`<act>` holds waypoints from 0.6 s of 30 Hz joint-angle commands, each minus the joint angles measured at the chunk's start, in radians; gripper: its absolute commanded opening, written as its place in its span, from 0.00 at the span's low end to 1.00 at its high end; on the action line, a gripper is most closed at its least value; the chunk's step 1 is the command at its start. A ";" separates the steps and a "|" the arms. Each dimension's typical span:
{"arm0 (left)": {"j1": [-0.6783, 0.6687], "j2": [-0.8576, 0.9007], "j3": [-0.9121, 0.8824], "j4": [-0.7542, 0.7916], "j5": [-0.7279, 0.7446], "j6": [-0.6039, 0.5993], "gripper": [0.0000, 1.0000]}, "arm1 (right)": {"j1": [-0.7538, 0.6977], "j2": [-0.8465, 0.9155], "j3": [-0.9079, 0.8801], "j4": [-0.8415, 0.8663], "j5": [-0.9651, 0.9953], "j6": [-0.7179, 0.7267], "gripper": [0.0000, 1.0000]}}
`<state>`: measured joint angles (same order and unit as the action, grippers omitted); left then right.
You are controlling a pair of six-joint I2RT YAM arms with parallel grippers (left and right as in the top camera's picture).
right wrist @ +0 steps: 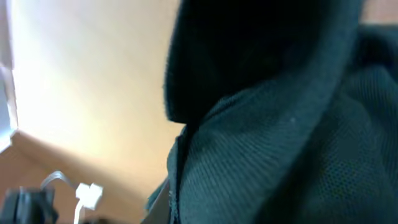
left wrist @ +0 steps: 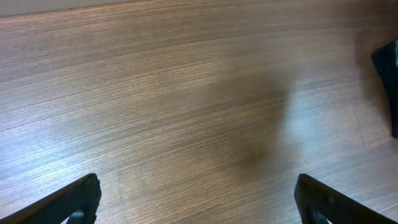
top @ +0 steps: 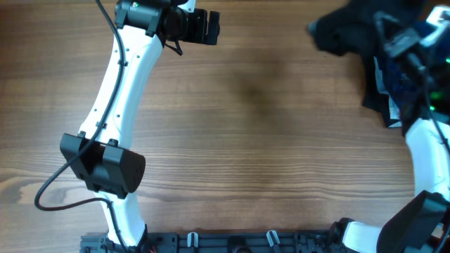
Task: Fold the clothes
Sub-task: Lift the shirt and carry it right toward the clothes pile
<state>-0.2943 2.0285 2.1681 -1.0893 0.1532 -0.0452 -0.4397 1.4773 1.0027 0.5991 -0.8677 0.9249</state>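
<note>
The black garment (top: 343,31) hangs bunched at the far right of the table, raised over the heap's left edge. My right gripper (top: 391,41) is in it. In the right wrist view the dark knit cloth (right wrist: 280,124) fills the frame right at the jaws and hides the fingers; it looks gripped. No logo or sleeve shows. My left gripper (top: 209,28) is at the far left-centre, wide open and empty, its two black fingers (left wrist: 196,199) over bare wood. A dark cloth edge (left wrist: 388,74) shows at the right of the left wrist view.
A heap of blue, dark and pale garments (top: 394,88) lies at the far right under my right arm. The wooden table (top: 253,140) spreads between the arms. A black rail (top: 232,242) runs along the front edge.
</note>
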 commanded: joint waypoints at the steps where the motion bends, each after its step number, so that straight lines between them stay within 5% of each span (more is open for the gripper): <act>1: 0.006 0.003 -0.003 0.004 -0.010 0.014 1.00 | -0.091 -0.021 0.014 0.074 0.034 0.074 0.04; 18: 0.006 0.003 -0.003 -0.009 -0.118 0.015 1.00 | -0.183 0.092 0.016 0.263 0.240 -0.114 0.04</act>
<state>-0.2939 2.0289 2.1681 -1.0977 0.0704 -0.0425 -0.6151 1.5272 1.0027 0.8219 -0.7158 0.8654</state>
